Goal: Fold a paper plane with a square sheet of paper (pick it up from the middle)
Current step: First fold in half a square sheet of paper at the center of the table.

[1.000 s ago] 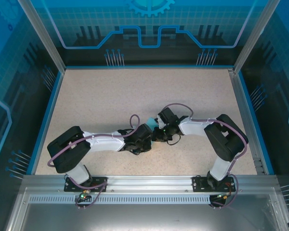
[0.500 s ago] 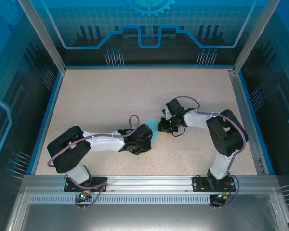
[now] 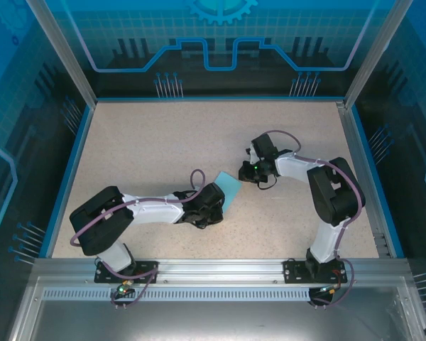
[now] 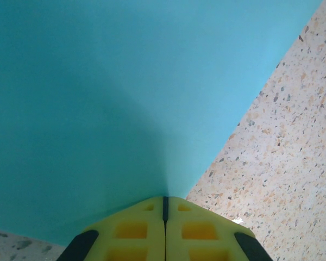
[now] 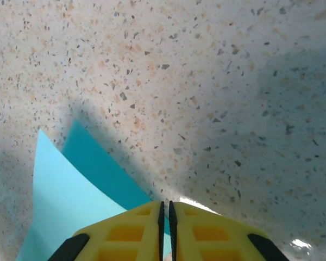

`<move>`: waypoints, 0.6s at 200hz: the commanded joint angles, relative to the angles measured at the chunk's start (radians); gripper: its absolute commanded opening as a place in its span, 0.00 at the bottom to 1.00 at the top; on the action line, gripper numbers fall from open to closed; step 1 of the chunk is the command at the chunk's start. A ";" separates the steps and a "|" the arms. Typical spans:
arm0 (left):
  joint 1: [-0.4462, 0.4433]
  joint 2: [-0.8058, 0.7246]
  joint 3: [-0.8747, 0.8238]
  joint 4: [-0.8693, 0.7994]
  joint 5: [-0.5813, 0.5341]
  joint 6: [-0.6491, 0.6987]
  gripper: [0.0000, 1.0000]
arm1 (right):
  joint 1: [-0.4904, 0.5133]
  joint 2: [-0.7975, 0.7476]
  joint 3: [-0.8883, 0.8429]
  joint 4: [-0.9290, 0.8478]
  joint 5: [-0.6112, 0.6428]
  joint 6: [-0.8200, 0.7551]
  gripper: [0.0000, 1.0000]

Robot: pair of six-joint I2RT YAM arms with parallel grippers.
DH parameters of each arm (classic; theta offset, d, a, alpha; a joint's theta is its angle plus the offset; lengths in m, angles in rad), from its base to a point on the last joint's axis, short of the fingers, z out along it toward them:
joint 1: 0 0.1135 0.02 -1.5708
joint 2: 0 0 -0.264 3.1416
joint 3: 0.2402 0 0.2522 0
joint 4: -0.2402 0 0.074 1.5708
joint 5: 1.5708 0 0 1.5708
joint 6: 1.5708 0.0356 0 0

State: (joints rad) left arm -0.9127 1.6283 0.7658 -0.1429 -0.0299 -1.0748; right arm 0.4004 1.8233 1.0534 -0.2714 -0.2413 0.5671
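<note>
Thin light cyan square sheet of paper (image 3: 229,189): near centre of speckled beige desk (image 3: 149,142), between the hands, slanting up-right from left hand; long axis cannot tell. Left hand (image 4: 164,199): yellow fingers pinched on sheet edge, arm stretched low, rightward. Right hand (image 5: 164,205): fingers slightly apart, tips just beside sheet corner, arm bent leftward.

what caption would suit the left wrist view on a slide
Left gripper shut on the edge of the square sheet of paper, speckled table beside it.
</note>
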 commanded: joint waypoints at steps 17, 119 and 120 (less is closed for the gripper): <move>-0.005 0.042 -0.029 -0.096 0.025 0.004 0.06 | 0.049 -0.165 -0.066 -0.009 0.004 -0.010 0.14; -0.005 0.012 -0.019 -0.084 0.016 0.017 0.06 | 0.219 -0.053 -0.195 0.130 -0.141 0.114 0.14; -0.005 0.011 -0.019 -0.084 0.016 0.018 0.06 | 0.219 -0.052 -0.195 0.129 -0.140 0.114 0.14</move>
State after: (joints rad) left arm -0.9127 1.6279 0.7658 -0.1429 -0.0299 -1.0721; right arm 0.6147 1.7390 0.8890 -0.1761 -0.3534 0.6544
